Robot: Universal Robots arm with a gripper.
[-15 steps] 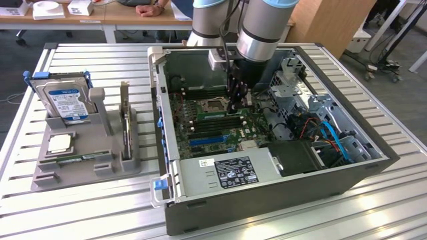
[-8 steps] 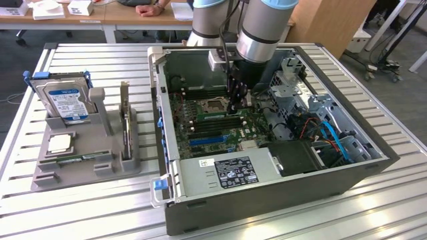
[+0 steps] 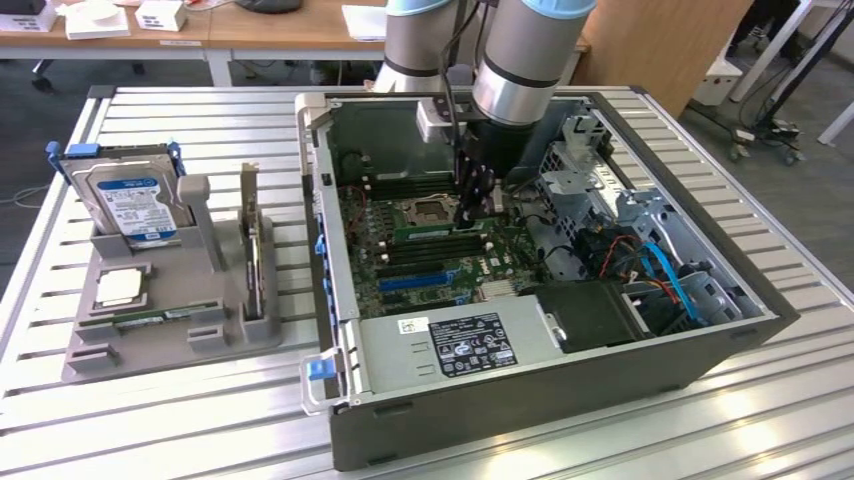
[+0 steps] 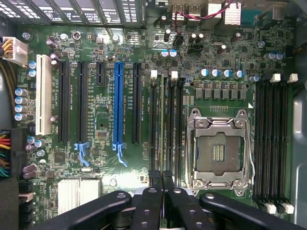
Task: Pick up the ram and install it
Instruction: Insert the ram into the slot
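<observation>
Green ram (image 3: 430, 232) stands in mobo slot, 6 o'clock of CPU socket (image 3: 427, 210), ext view | gripper (image 4: 162, 179) fingers pressed together, at ram's 3 o'clock end; contact w/ ram can't tell

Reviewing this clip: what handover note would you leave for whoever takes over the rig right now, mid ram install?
Gripper: shut, lowered inside the computer case, fingertips over the memory slots beside the CPU socket.
Ram: a green stick lies along a slot right at the fingertips in the exterior view. Whether the fingers pinch it cannot be told.
Second ram: lying in the grey holder outside the case, on the exterior view's left.
Done: the ram is at the slot.
Left: full seating is not confirmed, and the slot clips cannot be read.
</observation>
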